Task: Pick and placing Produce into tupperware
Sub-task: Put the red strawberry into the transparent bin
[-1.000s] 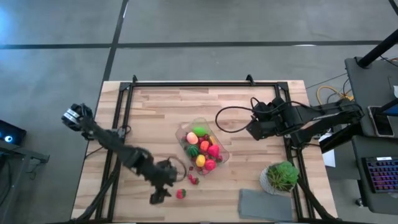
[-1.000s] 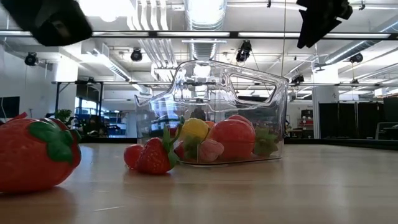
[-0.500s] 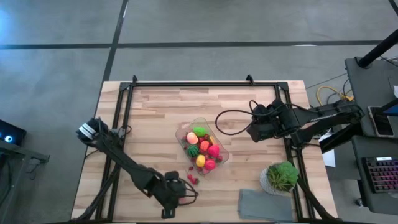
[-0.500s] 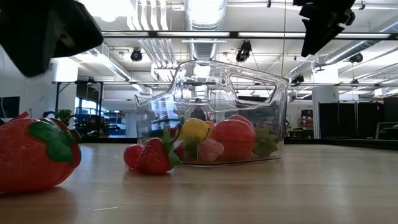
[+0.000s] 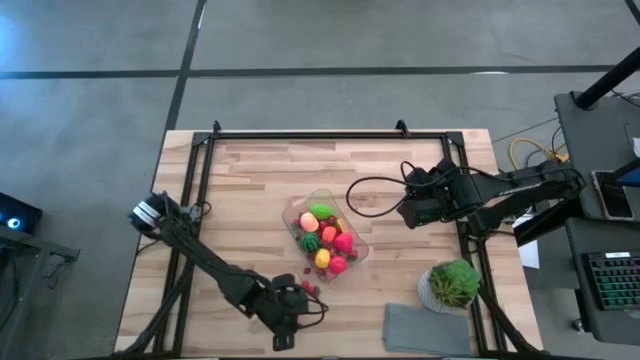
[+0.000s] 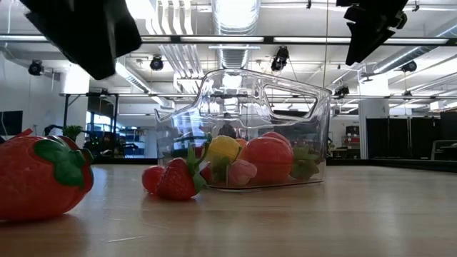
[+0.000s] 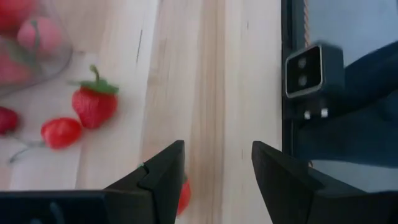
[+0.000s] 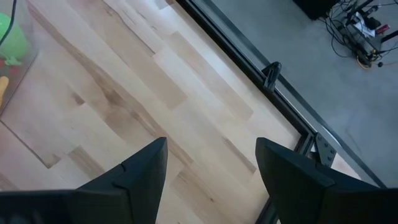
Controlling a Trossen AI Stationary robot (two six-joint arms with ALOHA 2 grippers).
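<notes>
The left gripper (image 5: 283,318) sits low over the near-left part of the table (image 5: 240,190), close to the front edge. Its fingers (image 7: 163,171) are spread and hold nothing. In the left wrist view a red piece (image 7: 182,196) shows just beside one finger, partly hidden by it; this is judged to be the large strawberry (image 6: 41,175) that fills the left of the low view. The open stance above it suits a pick not yet closed.

Just beside that, between the left gripper and the tub, three smaller loose pieces lie on the wood: a small strawberry (image 7: 94,103), a red berry (image 7: 61,132) and a darker red berry. They rest near the tub's corner but outside it, so they remain to be collected.

At the table's centre stands the tupperware (image 5: 296,212), upright and open-topped. It already contains several pieces of produce (image 5: 326,241): green, orange, yellow, pink and red. Its central position keeps it within reach of both arms.

To the right, the right gripper (image 5: 412,208) hovers above bare wood, well apart from the tub, fingers (image 8: 143,174) spread and empty. It is judged to be waiting clear of the work area.

At the near-right corner stand a potted plant (image 5: 453,284) and a grey cloth (image 5: 425,327), outside the task.
</notes>
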